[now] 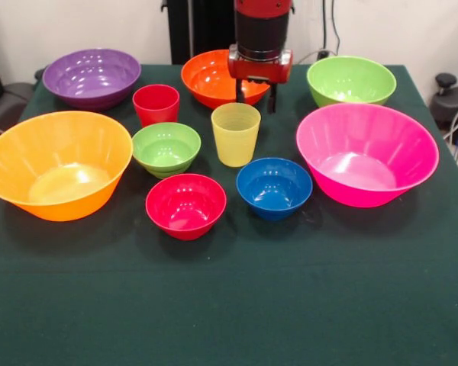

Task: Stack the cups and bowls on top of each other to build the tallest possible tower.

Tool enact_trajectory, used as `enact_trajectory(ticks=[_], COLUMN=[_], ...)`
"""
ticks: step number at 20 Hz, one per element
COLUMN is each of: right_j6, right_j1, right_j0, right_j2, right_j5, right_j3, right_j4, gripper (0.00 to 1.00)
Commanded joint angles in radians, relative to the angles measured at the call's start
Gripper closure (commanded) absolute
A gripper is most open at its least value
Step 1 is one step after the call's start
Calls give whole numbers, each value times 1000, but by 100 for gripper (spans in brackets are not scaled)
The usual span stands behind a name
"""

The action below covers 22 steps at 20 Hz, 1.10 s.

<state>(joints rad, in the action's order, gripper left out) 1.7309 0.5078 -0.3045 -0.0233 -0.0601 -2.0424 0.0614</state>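
Note:
All cups and bowls stand upright and apart on the green cloth; none is stacked on another. The yellow cup (236, 133) is in the middle, with the red cup (156, 104) to its left. The small green bowl (166, 149), small red bowl (185, 206) and small blue bowl (274, 187) sit in front. The purple bowl (91, 78), orange bowl (206, 76) and medium green bowl (351, 80) line the far side. The large orange-yellow bowl (57, 164) is at the left, the pink bowl (366, 152) at the right. My gripper (256, 95) hangs open and empty low over the cloth, in front of the orange bowl and to its right, just behind the yellow cup.
The green cloth (229, 305) covers the whole table, with a wide bare strip at the front. The black pedestal (195, 30) stands behind the far edge. Dark equipment (450, 103) and cables sit off the right edge.

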Motion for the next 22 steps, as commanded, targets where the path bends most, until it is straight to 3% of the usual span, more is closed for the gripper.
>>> enact_trajectory(ticks=[1,8,12,22], right_j6=[85,119,136,103], right_j1=[18,56,75,91], right_j0=[6,47,34,33], right_j2=[-138,-141,-166,-149], right_j5=[-58,-112,-101,-202], right_j3=[64,82,76,130], right_j4=[16,-37,-51,-56], gripper=[0,0,0,0])
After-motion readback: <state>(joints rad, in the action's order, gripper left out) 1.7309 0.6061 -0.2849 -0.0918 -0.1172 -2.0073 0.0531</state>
